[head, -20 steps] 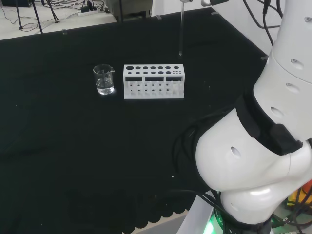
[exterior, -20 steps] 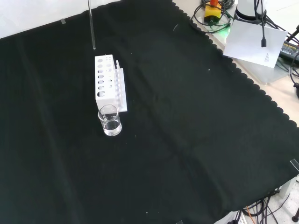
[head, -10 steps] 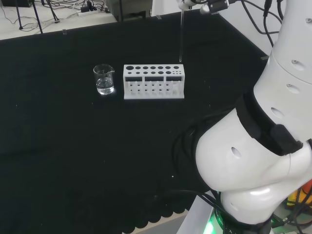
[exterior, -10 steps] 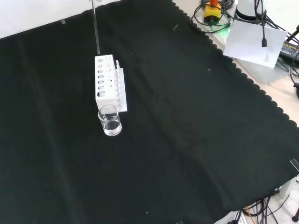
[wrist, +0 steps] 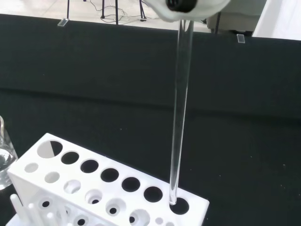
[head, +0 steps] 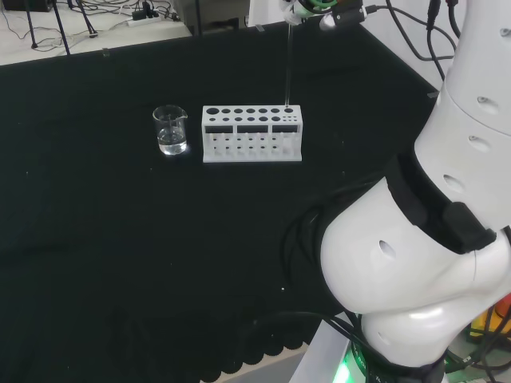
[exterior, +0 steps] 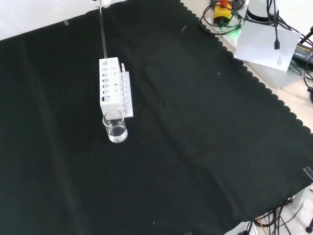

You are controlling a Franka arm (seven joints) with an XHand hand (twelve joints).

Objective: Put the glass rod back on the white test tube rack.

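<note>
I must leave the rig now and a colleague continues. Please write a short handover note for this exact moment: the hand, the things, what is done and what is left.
Hand: at the far edge of the cloth in the head view; its grip on the rod cannot be made out.
Glass rod: about upright, its lower tip at the mouth of the end hole of the white test tube rack, the end away from the glass beaker.
The beaker holds a little clear liquid and stands apart from the rack's other end.
Done: rod lined up with the hole.
Left: lower the rod in, release, withdraw the hand.
</note>
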